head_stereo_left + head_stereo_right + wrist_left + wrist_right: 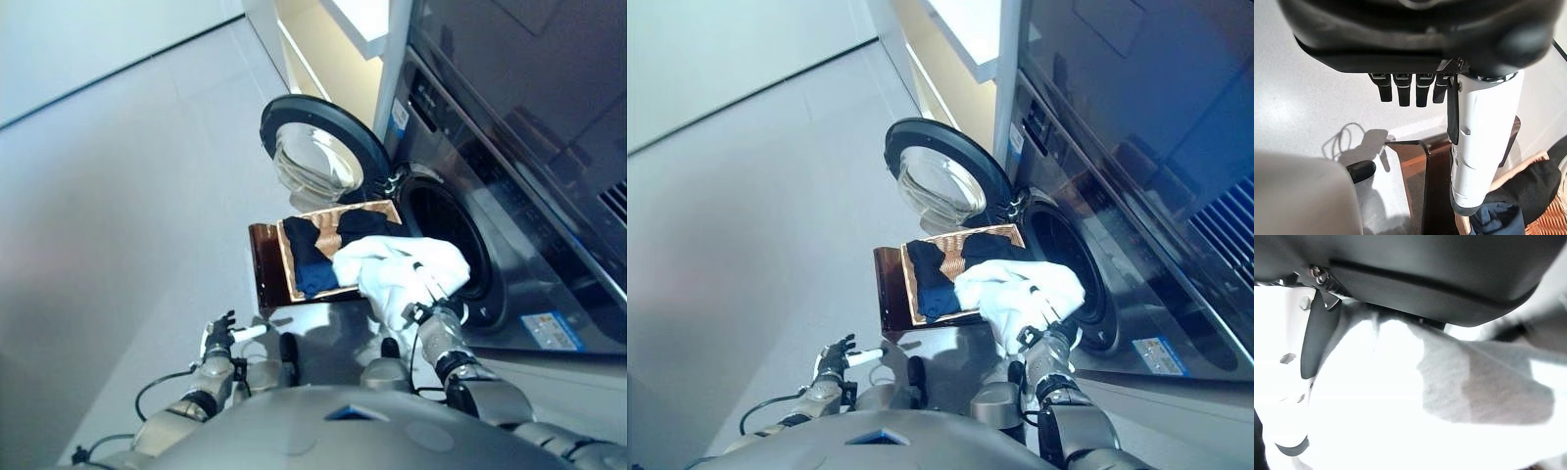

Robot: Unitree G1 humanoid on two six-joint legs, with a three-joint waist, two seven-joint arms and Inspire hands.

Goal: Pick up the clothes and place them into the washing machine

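Two head views show us the right hand point(431, 294) grasping white cloth point(397, 269) at the washer opening point(441, 230); its wrist view hides the fingers; left hand point(220, 338) relaxed.

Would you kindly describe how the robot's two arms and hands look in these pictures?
Both arms are silver-grey metal with dark ribbed bands at the wrists. The left hand is dark, its fingers black with pale bands, and its thumb wears a long white cover tipped in dark grey. The right hand is also dark, with a black strap beside its thumb.
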